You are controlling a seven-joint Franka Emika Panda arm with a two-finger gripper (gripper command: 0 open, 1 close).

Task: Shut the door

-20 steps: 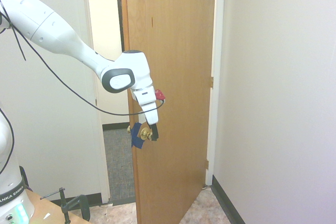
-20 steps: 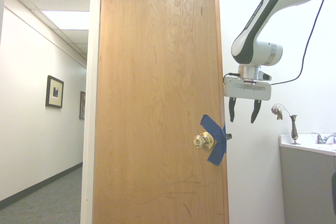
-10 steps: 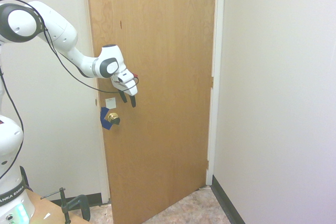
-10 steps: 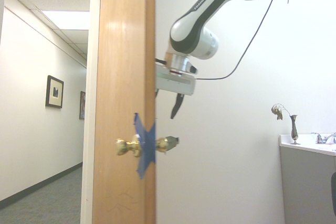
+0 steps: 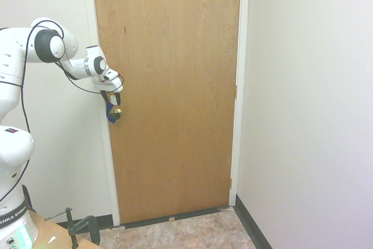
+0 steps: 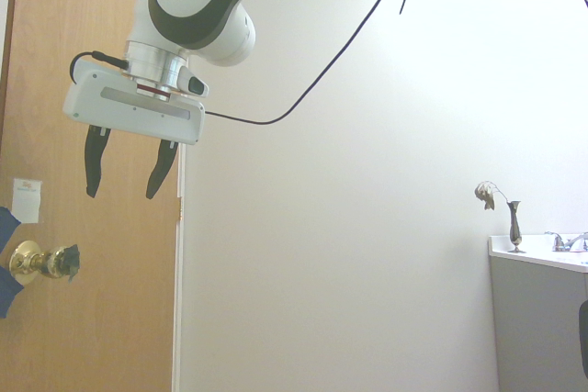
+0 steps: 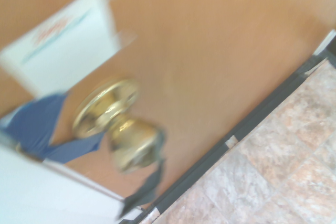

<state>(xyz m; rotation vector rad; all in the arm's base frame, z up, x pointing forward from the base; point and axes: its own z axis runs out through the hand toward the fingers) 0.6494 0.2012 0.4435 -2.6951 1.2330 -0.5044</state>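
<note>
In the first exterior view the door point(image 5: 175, 91) fills its white frame point(image 5: 243, 86) with no gap showing along either side, so it looks shut or all but shut; whether the latch has caught cannot be told. The gripper point(image 5: 110, 95) hangs just above the brass knob point(image 5: 116, 112) at the door's free edge, far from the side wall, which leaves the arm open room there, while the floor point(image 5: 192, 231) before the door lies bare. In the second exterior view the jaws are spread and hold nothing, pointing down above the knob point(image 6: 37, 261), near it but apart, with the small white label point(image 6: 28, 200) and blue tape point(image 6: 7, 259) beside it. If the latch is not home, the door could drift back open; a careless descent could knock the jaws on the knob. The blurred wrist view shows the knob point(image 7: 123, 129), tape point(image 7: 37, 127) and label point(image 7: 68, 45) close up, and the door's bottom edge meeting the tiled floor point(image 7: 273, 166).
</note>
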